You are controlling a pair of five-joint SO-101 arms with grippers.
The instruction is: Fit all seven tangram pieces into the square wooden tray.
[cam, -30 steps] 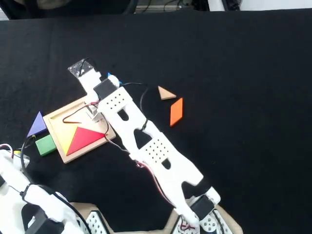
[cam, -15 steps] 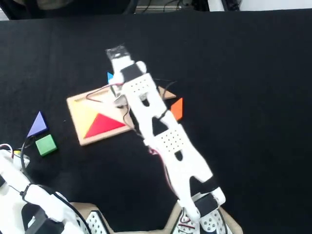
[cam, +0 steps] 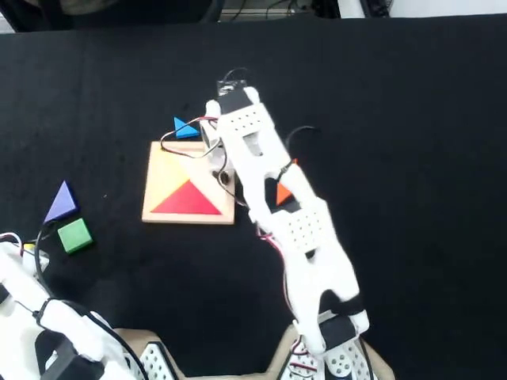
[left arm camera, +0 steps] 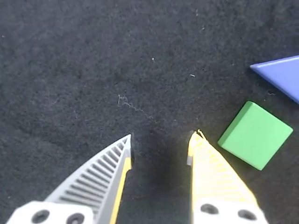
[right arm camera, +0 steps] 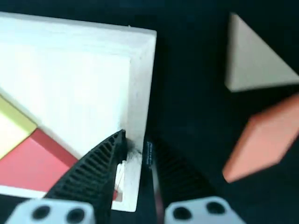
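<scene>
The square wooden tray (cam: 158, 202) lies left of the table's middle, holding a red triangle (cam: 188, 202) and a yellow triangle (cam: 168, 170). My right gripper (right arm camera: 134, 145) is shut on the tray's right rim (right arm camera: 140, 88), one finger inside the wall and one outside. A tan triangle (right arm camera: 254, 56) and an orange parallelogram (right arm camera: 266, 140) lie just beyond that rim. A blue triangle (cam: 184, 127) sits behind the tray. My left gripper (left arm camera: 161, 144) stands open over bare cloth beside the green square (left arm camera: 254, 135) and the purple triangle (left arm camera: 280, 74).
The right arm (cam: 301, 237) stretches from the near edge across the orange parallelogram (cam: 283, 190). The left arm (cam: 40, 317) stays at the near left corner. Purple triangle (cam: 62, 202) and green square (cam: 74, 235) lie far left on the black cloth.
The right arm has dragged the tray rightward, away from the purple and green pieces, and turned it square to the table. The left arm has kept still.
</scene>
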